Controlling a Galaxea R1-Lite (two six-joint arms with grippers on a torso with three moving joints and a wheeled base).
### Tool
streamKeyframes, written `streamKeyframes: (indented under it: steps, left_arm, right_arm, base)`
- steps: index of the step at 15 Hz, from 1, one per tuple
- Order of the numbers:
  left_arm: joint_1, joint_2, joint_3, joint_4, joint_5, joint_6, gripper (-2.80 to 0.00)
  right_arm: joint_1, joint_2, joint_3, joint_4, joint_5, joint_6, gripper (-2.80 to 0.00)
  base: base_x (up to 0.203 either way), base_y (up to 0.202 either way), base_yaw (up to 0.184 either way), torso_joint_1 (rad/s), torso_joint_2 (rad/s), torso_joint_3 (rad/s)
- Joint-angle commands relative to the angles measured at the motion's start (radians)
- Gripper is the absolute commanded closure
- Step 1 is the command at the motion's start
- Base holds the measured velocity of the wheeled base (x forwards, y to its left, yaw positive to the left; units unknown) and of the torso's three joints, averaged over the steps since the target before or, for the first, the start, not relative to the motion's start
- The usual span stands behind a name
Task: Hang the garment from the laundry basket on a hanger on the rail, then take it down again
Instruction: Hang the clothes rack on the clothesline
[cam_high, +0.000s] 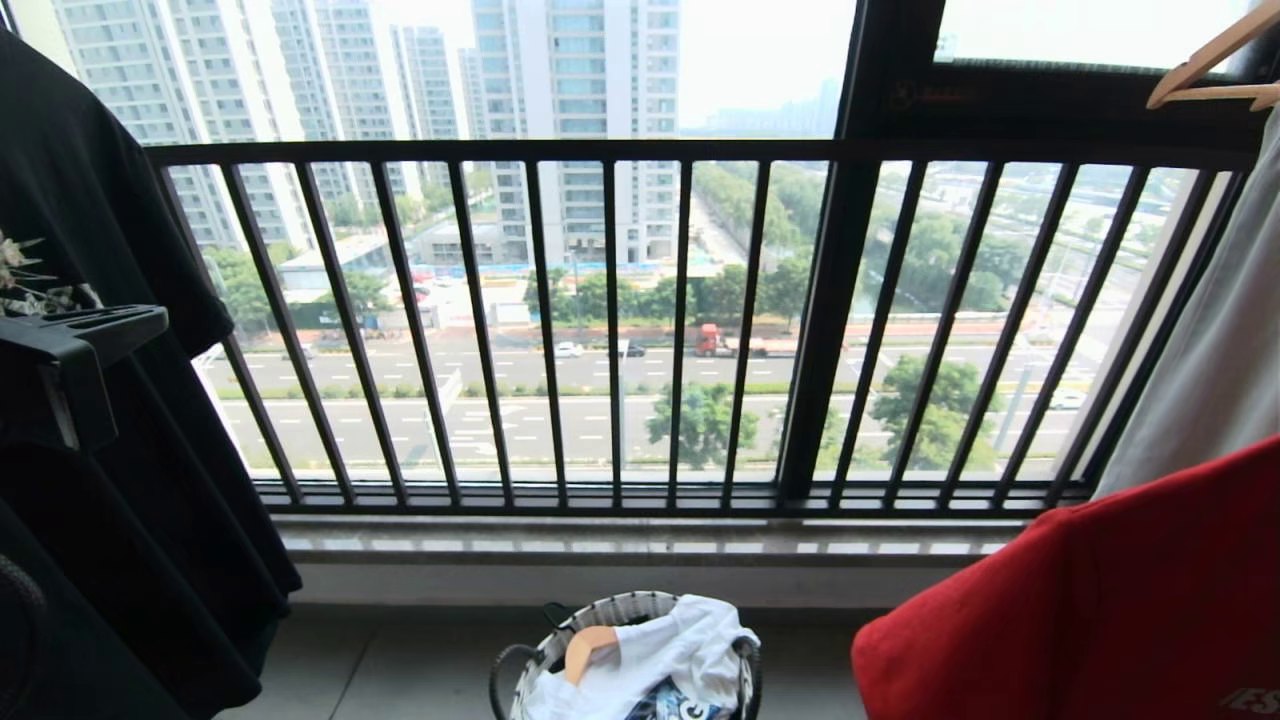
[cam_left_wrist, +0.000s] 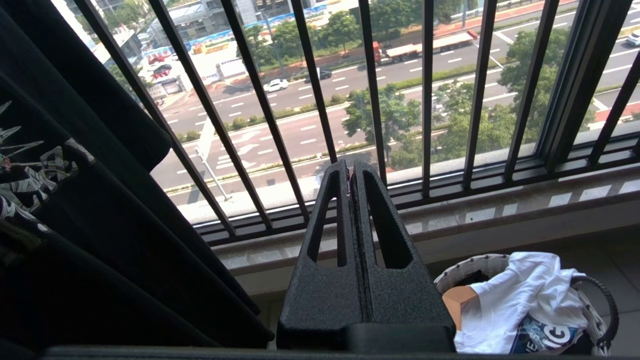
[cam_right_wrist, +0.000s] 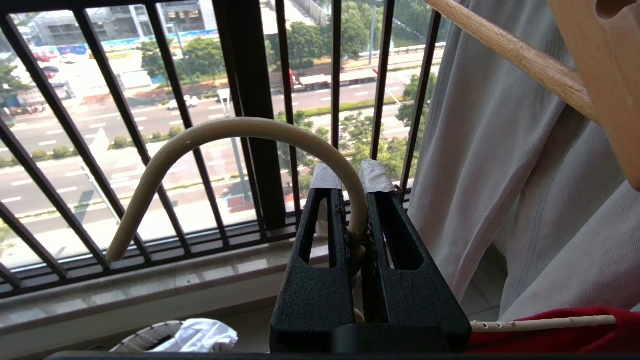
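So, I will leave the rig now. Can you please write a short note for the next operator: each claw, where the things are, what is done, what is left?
Right claw: shut on the hanger, gripping its hook. The red T-shirt is on that hanger, low on the right in the head view.
Left claw: shut, empty, beside the black T-shirt.
Basket: on the floor by the railing, with a white garment in it.
Rail: not in view.
Done: shirt out of the basket and on the hanger.
Left: whether it has already been hung cannot be told; check, then finish.
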Motion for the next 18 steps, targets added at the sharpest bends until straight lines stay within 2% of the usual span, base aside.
streamKeyframes:
  steps: [1, 18]
  left_arm:
    - [0.0, 0.001, 0.001, -0.001, -0.001, 0.0, 0.0]
    - [-0.002, -0.043, -0.001, -0.001, -0.015, -0.004, 0.0]
  right_arm:
    - [0.0, 0.004, -0.002, 0.002, -0.004, -0.001, 0.0]
    - [0.0, 0.0, 0.01, 0.003, -0.004, 0.0, 0.0]
  base:
    - [0.0, 0.0, 0.0, 0.189, -0.5, -0.301]
    - [0.0, 0.0, 0.0, 0.239, -0.55, -0.311]
